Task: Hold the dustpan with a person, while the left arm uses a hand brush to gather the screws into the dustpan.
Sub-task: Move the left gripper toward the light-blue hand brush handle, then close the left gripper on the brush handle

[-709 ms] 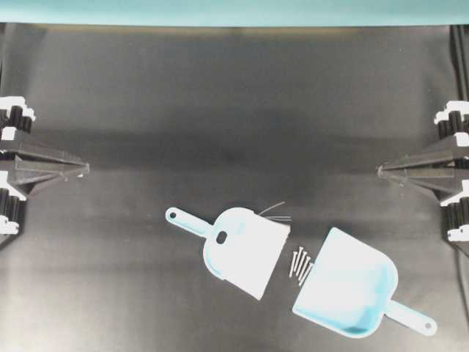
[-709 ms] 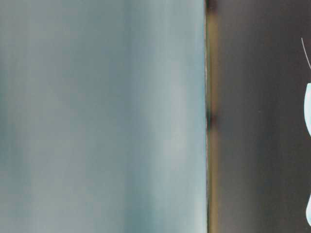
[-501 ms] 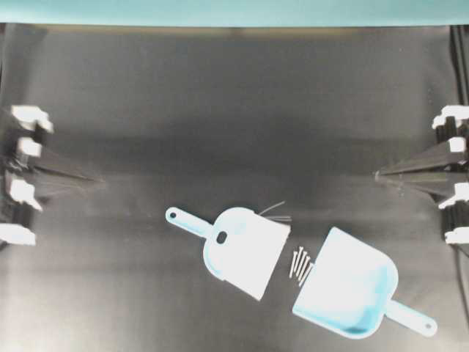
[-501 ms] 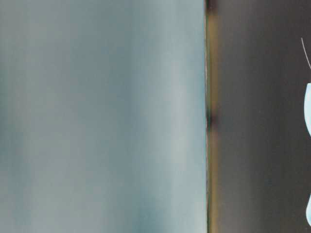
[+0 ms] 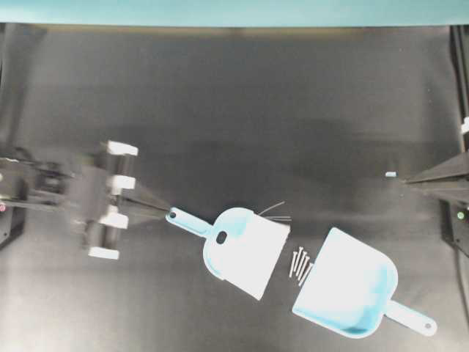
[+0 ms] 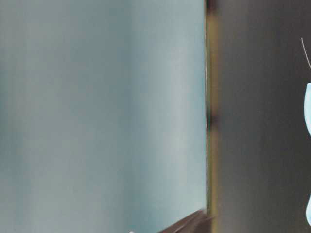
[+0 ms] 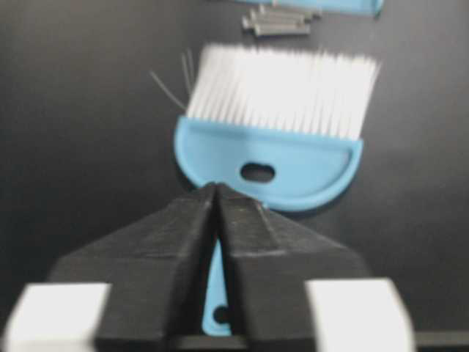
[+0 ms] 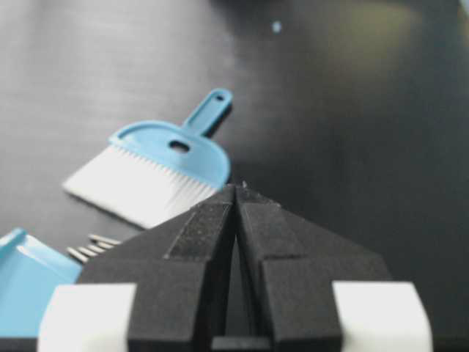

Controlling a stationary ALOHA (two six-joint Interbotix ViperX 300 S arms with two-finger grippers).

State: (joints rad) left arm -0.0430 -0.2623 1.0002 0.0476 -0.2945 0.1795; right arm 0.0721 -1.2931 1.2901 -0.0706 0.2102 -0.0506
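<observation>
The pale blue hand brush (image 5: 245, 249) lies flat on the black table, ring handle pointing left and whitish bristles towards the screws (image 5: 300, 262). The screws lie bunched between the bristles and the mouth of the light blue dustpan (image 5: 344, 290), whose handle points to the lower right. My left gripper (image 5: 167, 213) is shut, its tips over the ring end of the brush handle. In the left wrist view the shut tips (image 7: 217, 188) are above the handle, with the brush head (image 7: 293, 165) ahead. My right gripper (image 5: 407, 178) is shut and empty at the right edge. No person's hand shows.
A tiny pale speck (image 5: 390, 174) lies on the table just ahead of my right gripper. The teal wall (image 5: 234, 11) runs along the table's far edge. The right wrist view shows the brush (image 8: 168, 158), screws (image 8: 91, 246) and a dustpan corner (image 8: 26, 286).
My left arm has swung from the left edge towards the middle, and its shut tips are now at the brush handle's ring end. My right gripper has drawn back a little towards the right edge.
</observation>
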